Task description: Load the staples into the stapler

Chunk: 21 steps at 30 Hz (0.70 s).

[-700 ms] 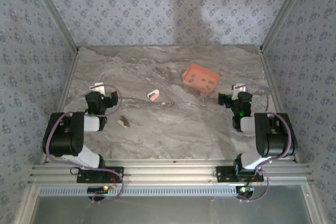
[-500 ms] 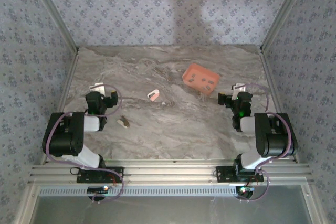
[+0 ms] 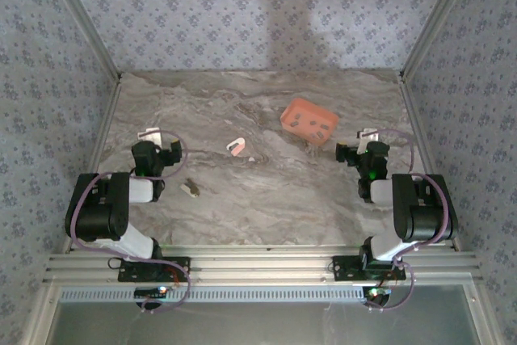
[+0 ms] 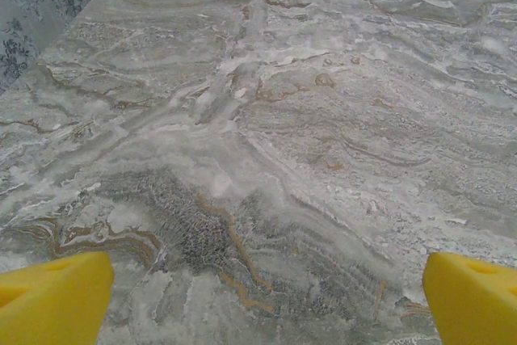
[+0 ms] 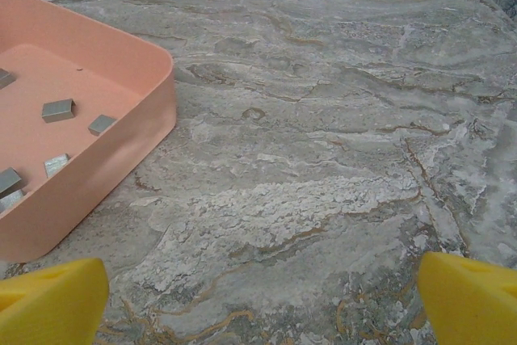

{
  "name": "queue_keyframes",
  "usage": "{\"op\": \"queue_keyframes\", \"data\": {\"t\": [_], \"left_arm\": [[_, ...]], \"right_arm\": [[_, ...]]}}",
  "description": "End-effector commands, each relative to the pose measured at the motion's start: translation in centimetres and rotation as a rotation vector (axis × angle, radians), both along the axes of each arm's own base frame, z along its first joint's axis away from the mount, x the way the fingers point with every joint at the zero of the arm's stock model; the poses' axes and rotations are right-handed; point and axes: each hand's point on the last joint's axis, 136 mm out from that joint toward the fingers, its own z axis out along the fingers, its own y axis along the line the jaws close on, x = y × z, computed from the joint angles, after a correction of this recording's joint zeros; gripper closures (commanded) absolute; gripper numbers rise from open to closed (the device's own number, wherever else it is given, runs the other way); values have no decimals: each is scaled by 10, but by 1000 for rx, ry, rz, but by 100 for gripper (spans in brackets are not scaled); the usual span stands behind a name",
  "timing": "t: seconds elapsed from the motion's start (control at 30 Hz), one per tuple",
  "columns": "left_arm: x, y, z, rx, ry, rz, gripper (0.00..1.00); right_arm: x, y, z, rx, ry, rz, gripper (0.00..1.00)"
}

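The stapler (image 3: 235,147), pale pink and white, lies on the marble table (image 3: 266,199) left of centre, apart from both grippers. Several small grey staples (image 5: 58,109) lie in the salmon tray (image 5: 97,191); the same tray (image 3: 309,119) sits at the back right in the top view. A small brownish-grey strip (image 3: 191,188), seemingly staples too, lies near the left arm. My left gripper (image 3: 160,141) is open over bare marble, its yellow fingertips (image 4: 56,300) wide apart. My right gripper (image 3: 355,141) is open just right of the tray, with nothing between its fingertips (image 5: 472,300).
Metal frame posts (image 3: 89,38) and patterned walls close in the table on the left, right and back. A tiny pale speck (image 3: 253,158) lies beside the stapler. Bare marble stretches between the two arms.
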Motion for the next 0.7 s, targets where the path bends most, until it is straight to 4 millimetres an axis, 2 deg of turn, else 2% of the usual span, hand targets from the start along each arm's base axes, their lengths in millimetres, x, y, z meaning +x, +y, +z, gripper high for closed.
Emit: {"op": "queue_keyframes", "data": {"t": [0.0, 0.5, 0.67], "left_arm": [[6, 0, 12, -3, -30, -14, 2], [6, 0, 12, -2, -32, -15, 2], [8, -10, 23, 8, -11, -62, 17]], "right_arm": [[7, -1, 10, 5, -32, 6, 0], [8, -1, 10, 5, -33, 6, 0], [5, 7, 21, -27, -49, 38, 0]]}}
